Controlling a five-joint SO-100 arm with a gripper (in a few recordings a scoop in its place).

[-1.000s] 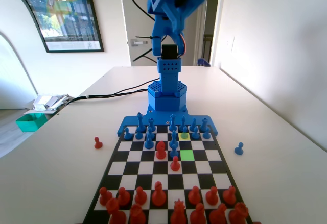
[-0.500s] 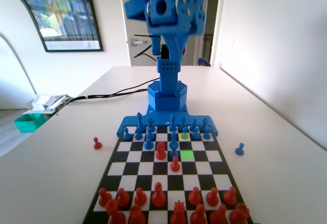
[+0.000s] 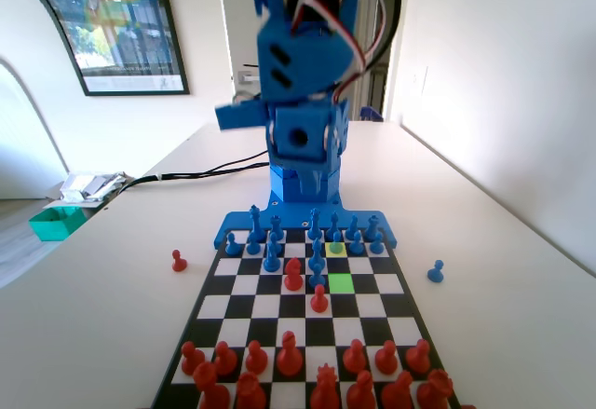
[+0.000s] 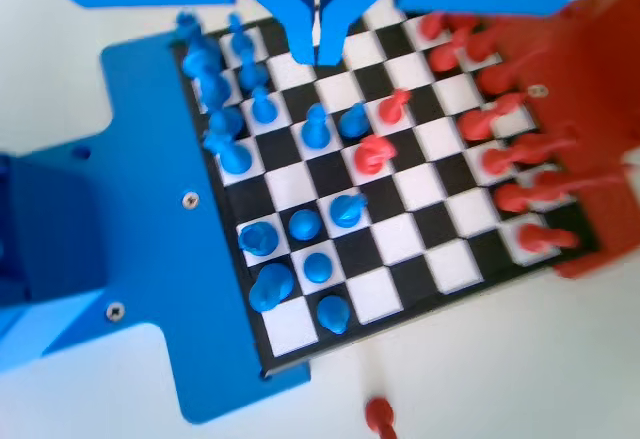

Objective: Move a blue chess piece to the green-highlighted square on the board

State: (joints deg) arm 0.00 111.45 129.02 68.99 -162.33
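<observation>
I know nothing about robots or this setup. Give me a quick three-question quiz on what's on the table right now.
1. True or false: a chess piece stands on the green square.
2. In the fixed view, the lone pawn on the table to the right of the board is: A red, B blue, C green.
3. Fill in: the yellow square holds a pawn coloured ____.
Key: 1 false; 2 B; 3 blue.
</observation>
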